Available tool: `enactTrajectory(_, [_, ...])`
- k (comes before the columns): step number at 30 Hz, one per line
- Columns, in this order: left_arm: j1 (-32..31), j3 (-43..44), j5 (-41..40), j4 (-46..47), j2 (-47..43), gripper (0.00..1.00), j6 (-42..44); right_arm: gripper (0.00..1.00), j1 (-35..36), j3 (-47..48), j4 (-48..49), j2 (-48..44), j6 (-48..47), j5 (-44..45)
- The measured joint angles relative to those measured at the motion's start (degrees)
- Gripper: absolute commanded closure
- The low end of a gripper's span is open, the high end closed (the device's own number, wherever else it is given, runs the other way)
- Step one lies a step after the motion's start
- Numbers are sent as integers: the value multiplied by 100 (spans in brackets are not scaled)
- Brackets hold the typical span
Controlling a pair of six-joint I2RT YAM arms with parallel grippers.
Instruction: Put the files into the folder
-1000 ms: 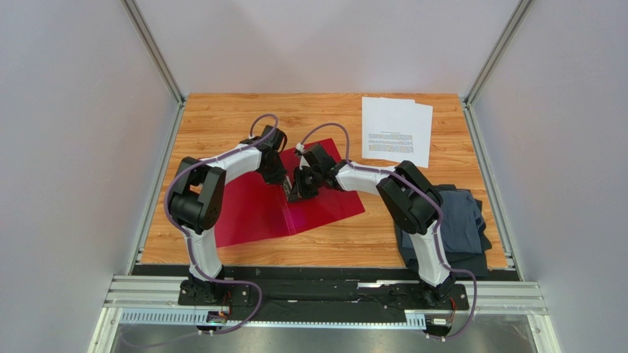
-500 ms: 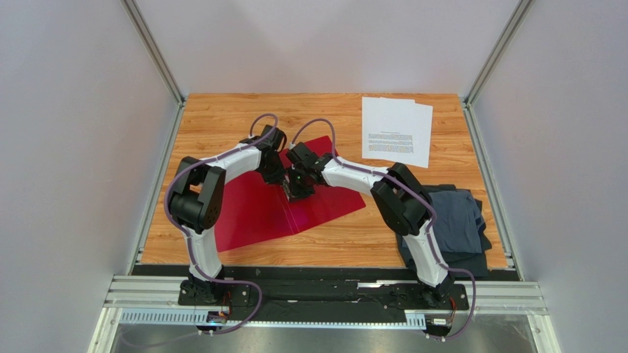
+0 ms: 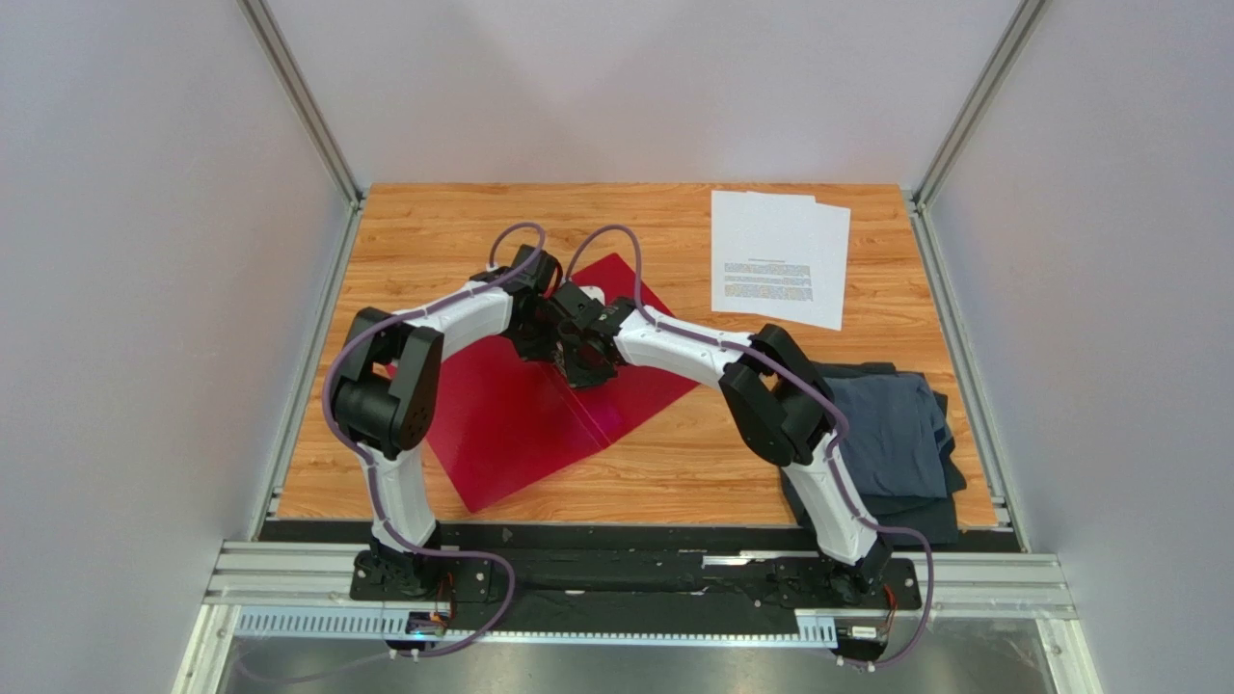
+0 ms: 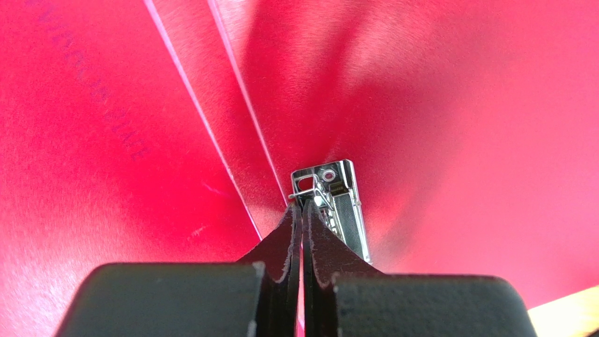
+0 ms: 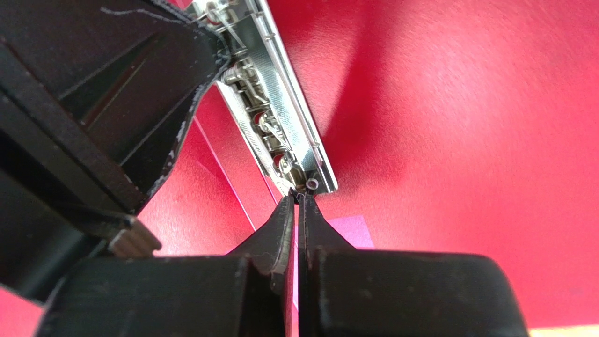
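The red folder lies open on the wooden table, its metal clip near the spine. My left gripper is shut, and its tips touch the far end of the clip. My right gripper is also shut, and its tips are against the other end of the clip, right beside the left gripper's fingers. The files, two white printed sheets, lie overlapped at the far right of the table, away from both grippers.
A dark grey-blue folded cloth lies at the near right, beside the right arm. Metal frame rails and grey walls border the table on the left, right and back.
My right gripper has turned and shifted a little at the clip, close against the left gripper. The folder has turned a little on the table. The files have not moved.
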Motion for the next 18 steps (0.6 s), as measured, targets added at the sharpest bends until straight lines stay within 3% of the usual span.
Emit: enactTrajectory(18, [-2,11,-92,190,28,100,2,100,-136,133,68,26,-544,-122])
